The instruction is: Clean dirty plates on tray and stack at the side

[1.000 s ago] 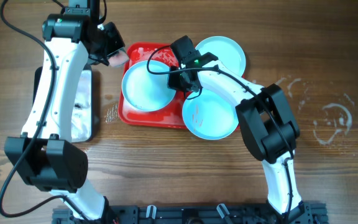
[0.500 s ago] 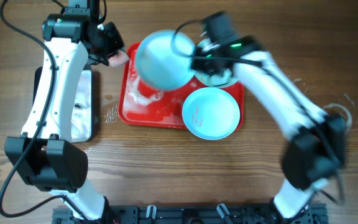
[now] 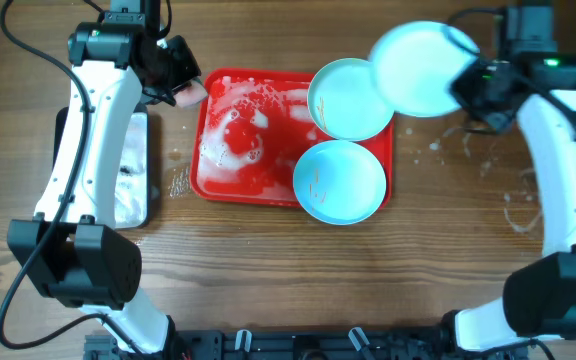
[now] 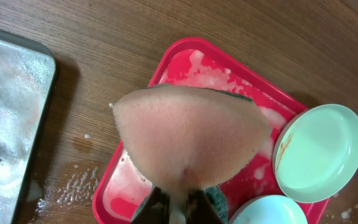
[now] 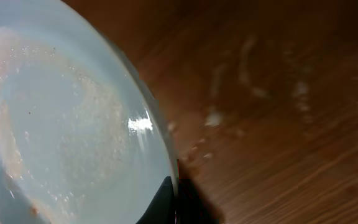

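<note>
Left jaws grip a sponge (image 4: 191, 146) hiding their tips; right jaws clamp a raised plate (image 3: 423, 68).

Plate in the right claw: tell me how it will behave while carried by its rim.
Probably slippery: the plate shows a wet, soapy film, and the right claw pinches only its rim. Likely stiff, since it looks undeformed though held from one edge. Gripped so far off-centre, it may tilt or swing.
</note>
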